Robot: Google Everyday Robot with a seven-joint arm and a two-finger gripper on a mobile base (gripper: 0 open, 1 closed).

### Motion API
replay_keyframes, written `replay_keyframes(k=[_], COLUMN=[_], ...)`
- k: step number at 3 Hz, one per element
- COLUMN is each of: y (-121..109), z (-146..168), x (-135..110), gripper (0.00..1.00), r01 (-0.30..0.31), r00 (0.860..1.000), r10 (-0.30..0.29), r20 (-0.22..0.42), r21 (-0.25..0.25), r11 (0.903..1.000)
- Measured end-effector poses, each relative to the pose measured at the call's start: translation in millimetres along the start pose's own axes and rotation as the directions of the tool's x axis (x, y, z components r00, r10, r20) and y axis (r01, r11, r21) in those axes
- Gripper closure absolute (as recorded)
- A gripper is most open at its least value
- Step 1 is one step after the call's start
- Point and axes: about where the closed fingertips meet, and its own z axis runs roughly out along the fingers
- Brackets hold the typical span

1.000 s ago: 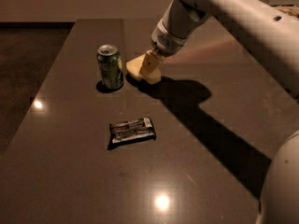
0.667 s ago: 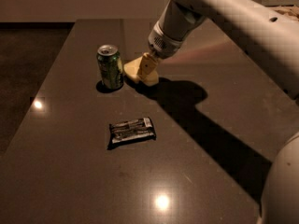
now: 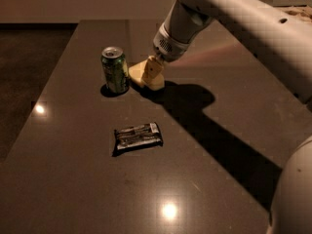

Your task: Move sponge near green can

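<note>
The green can (image 3: 115, 71) stands upright on the dark table (image 3: 73, 179), left of centre and towards the back. The pale yellow sponge (image 3: 138, 75) lies just to the right of the can, almost touching it. My gripper (image 3: 153, 70) comes down from the upper right and is opening at the sponge, letting go of it at table level. Its yellowish fingers (image 3: 154, 67) cover the sponge's middle. The right end of the sponge lies in the arm's shadow.
A flat dark snack wrapper (image 3: 138, 136) with silver print lies on the table in front of the can. My white arm (image 3: 243, 18) crosses the upper right and casts a wide shadow (image 3: 195, 106) on the table. The table's left edge borders dark floor (image 3: 24, 57).
My gripper has begun to open, letting go of the sponge beside the green can. The can and the wrapper have not moved.
</note>
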Motion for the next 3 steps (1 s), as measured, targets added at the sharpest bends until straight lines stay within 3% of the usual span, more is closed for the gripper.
replay_keyframes(k=[1, 2, 3], y=[0.7, 1.3, 1.4], z=[2.2, 4.2, 4.2], x=[-0.3, -0.5, -0.6], gripper=[0.12, 0.0, 0.0], r01=[0.001, 0.002, 0.002], r00=[1.0, 1.0, 1.0], r10=[-0.001, -0.002, -0.002], r20=[-0.002, -0.004, -0.004], r21=[-0.003, -0.005, -0.006], r11=[1.0, 1.0, 1.0])
